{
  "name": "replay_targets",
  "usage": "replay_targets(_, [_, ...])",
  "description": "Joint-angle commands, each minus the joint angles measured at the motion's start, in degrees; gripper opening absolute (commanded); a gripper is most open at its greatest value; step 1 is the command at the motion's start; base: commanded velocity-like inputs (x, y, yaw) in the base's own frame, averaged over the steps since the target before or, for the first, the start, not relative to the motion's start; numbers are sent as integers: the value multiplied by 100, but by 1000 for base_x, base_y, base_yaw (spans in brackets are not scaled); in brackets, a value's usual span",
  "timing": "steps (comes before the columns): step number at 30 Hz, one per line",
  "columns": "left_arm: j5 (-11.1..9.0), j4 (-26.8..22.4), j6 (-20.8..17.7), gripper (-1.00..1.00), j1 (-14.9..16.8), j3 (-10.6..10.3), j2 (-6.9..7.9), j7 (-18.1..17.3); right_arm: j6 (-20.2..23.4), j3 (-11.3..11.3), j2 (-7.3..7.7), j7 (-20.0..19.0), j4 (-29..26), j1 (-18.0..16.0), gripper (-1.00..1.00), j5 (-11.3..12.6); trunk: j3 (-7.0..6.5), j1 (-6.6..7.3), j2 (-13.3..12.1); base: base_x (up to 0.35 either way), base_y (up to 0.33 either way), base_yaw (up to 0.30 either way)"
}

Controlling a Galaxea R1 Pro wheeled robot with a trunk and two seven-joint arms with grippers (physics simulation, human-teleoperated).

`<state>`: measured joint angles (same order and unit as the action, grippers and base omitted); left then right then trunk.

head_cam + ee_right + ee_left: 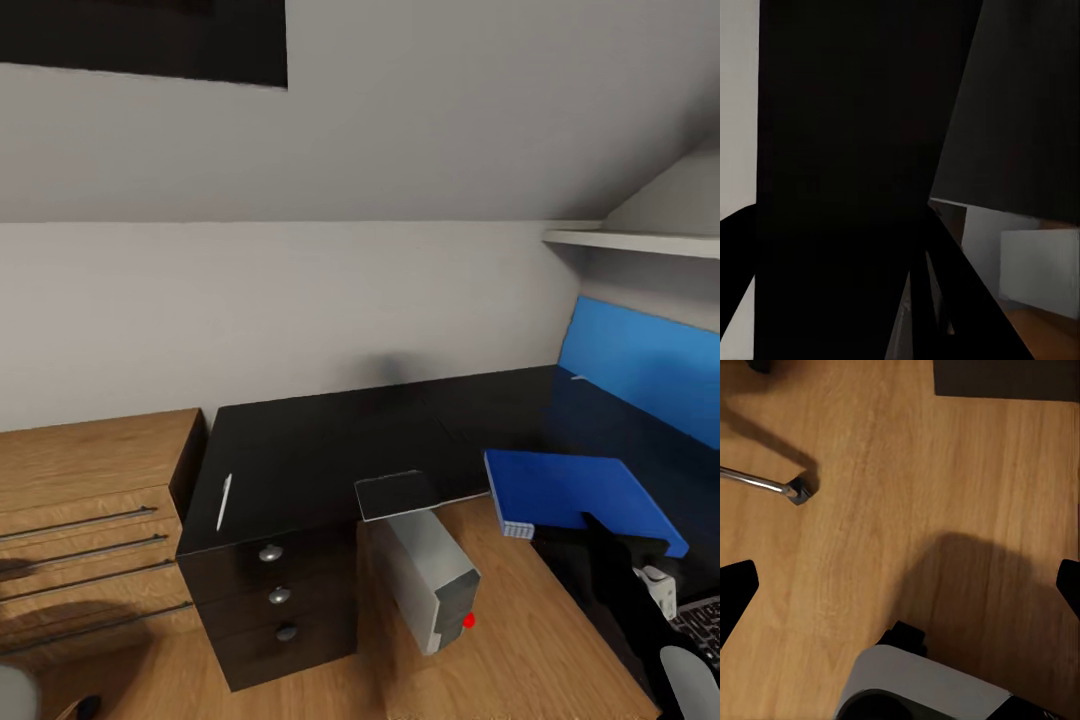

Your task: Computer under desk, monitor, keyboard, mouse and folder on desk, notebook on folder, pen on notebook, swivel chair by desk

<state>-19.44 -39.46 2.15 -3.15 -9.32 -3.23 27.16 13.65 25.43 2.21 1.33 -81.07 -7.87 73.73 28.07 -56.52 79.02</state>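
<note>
The glossy black desk (330,450) with its blue back panel spans the head view. My right gripper (605,535) is shut on the near edge of the blue folder (570,490), held just over the desk's inner corner. The dark notebook (397,495) overhangs the desk's front edge. The white pen (224,500) lies near the desk's left end. The grey computer (430,578) stands tilted on the floor below the notebook. A corner of the keyboard (702,620) shows beside my right arm. My left gripper (900,589) hangs open over the floor near the swivel chair's caster leg (772,486).
A black drawer unit (280,600) stands under the desk's left end, beside a light wooden chest of drawers (90,500). A white shelf (630,240) juts out above the blue panel. The robot's white base (922,690) shows over the wooden floor (907,472).
</note>
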Motion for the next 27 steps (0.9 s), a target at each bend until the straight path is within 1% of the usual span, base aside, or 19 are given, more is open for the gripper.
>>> replay_targets(1, [-60, -10, 22, 100, -1, -26, 5, 34, 32, 6, -1, 13, -5, -4, -100, 47, 8, 0, 3, 0, 0, -218])
replay_targets(4, [-60, -3, 16, 100, -1, -26, 3, 34, 37, -3, -1, 9, -5, -4, -100, 54, 12, 0, 3, 0, 0, -124])
replay_targets(10, [-54, 87, 21, 100, -1, -33, -11, 31, 75, -22, -7, -25, -41, -4, -100, 77, 13, 0, 3, 0, 0, -27])
replay_targets(12, [-52, 98, 22, 100, -1, -34, -41, 31, 41, -48, -9, -22, -45, -6, -100, 74, 14, 0, 3, 0, 0, -5])
replay_targets(14, [-52, 107, 21, 100, -1, -34, -62, 33, -175, -115, -14, -15, -14, -30, -100, 73, 14, 0, 3, 0, 0, -2])
replay_targets(15, [-51, 110, 20, 100, -1, -34, -65, 30, -584, -261, -21, -1, 99, -110, -100, 72, 14, 0, 3, 0, 0, 0])
replay_targets(16, [-51, 111, 19, 100, -1, -35, -68, 32, -761, -345, -26, 2, 166, -162, -100, 72, 14, 0, 3, 0, 0, 0])
replay_targets(17, [-51, 111, 16, 100, -1, -35, -70, 29, -1307, -653, -36, 14, 402, -395, -100, 68, 14, 0, 3, 0, 0, 0])
replay_targets(19, [-51, 113, 16, 100, -1, -32, -71, 33, -2051, -1130, -47, 34, 891, -883, -100, 50, 14, 0, 3, 0, 0, 0])
replay_targets(20, [-51, 113, 19, 100, -1, -30, -72, 30, -2455, -1385, -46, 52, 1226, -1186, -100, 29, 14, 0, 3, 0, 0, 0])
replay_targets(22, [-51, 114, 21, 100, -1, -27, -72, 32, -3150, -1763, -51, 77, 1860, -1707, -100, -2, 14, 0, 3, 0, 0, 0])
replay_targets(23, [-51, 112, 21, 100, -1, -27, -74, 33, -3454, -1884, -55, 83, 2199, -1928, -100, -11, 14, 0, 3, 0, 0, 0])
replay_targets(24, [-51, 113, 22, 100, -1, -27, -75, 33, -3591, -1928, -59, 86, 2368, -2030, -100, -14, 14, 0, 3, 0, 0, 0])
replay_targets(25, [-51, 112, 22, 100, -1, -26, -77, 33, -3842, -1993, -81, 89, 2681, -2215, -100, -18, 14, 0, 3, 0, 0, 0])
replay_targets(26, [-49, 108, 22, 100, -1, -26, -86, 32, -4256, -2058, -221, 93, 3146, -2490, -100, -23, 14, 0, 3, 0, 0, 0])
replay_targets(27, [-50, 107, 22, 100, -1, -27, -92, 31, -4452, -2071, -310, 94, 3290, -2570, -100, -21, 14, 0, 3, 0, 0, 0])
